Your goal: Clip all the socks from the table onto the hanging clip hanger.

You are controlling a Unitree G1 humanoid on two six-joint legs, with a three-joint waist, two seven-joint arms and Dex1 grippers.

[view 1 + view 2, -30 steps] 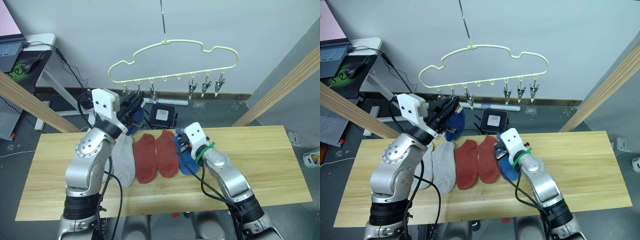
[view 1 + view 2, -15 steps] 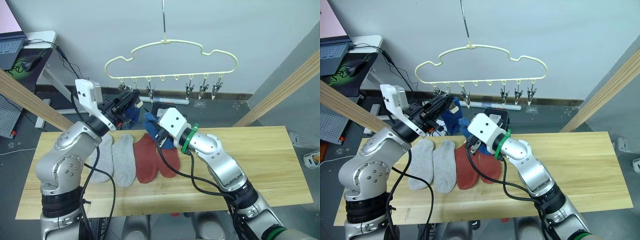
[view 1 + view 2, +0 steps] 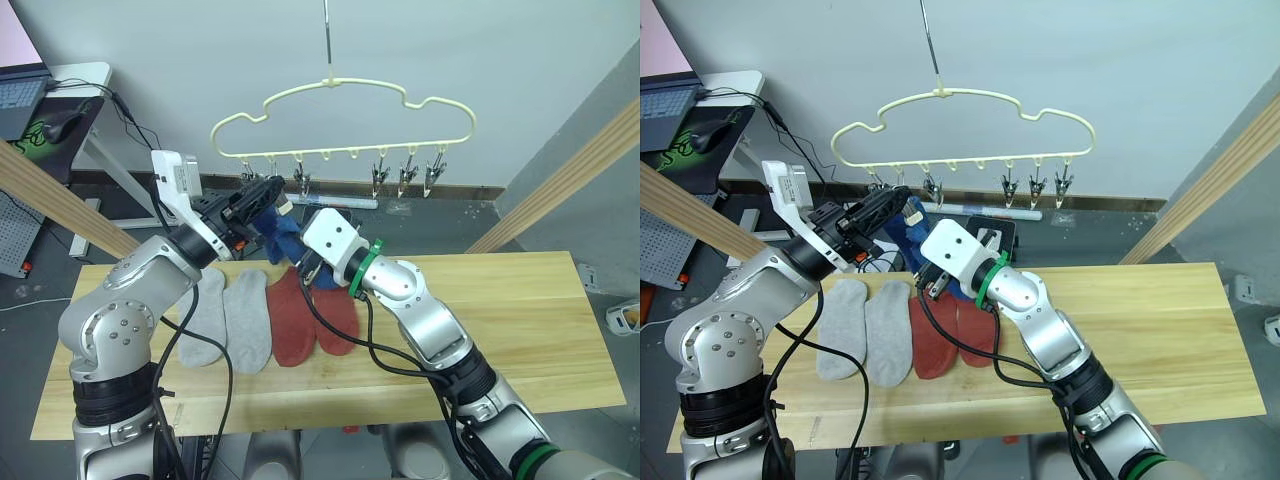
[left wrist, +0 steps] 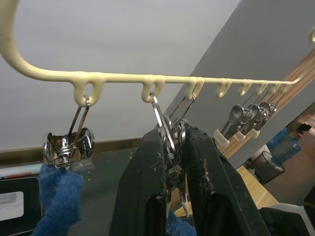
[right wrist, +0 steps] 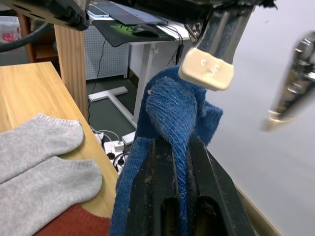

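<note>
The pale-yellow clip hanger [image 3: 345,95] hangs above the table's [image 3: 520,320] far edge. My left gripper [image 4: 172,135] is shut on one of its silver clips [image 4: 170,147], second from the left end. A blue sock [image 4: 56,196] hangs from the end clip beside it. My right gripper [image 5: 177,142] is shut on a second blue sock [image 5: 172,113], holding it up just under the squeezed clip's cream tip [image 5: 206,69]. Two grey socks [image 3: 225,318] and two rust red socks [image 3: 312,312] lie side by side on the table.
Several free clips [image 3: 405,175] hang along the hanger's right half. Slanted wooden frame poles [image 3: 60,205] [image 3: 570,170] flank the table. A black box [image 3: 335,215] sits on the floor behind the table, and a desk [image 3: 70,90] stands at far left.
My right gripper lifted the blue sock off the table and carried it up and left to the clip. My left gripper stayed at that clip, rising slightly and twisting.
</note>
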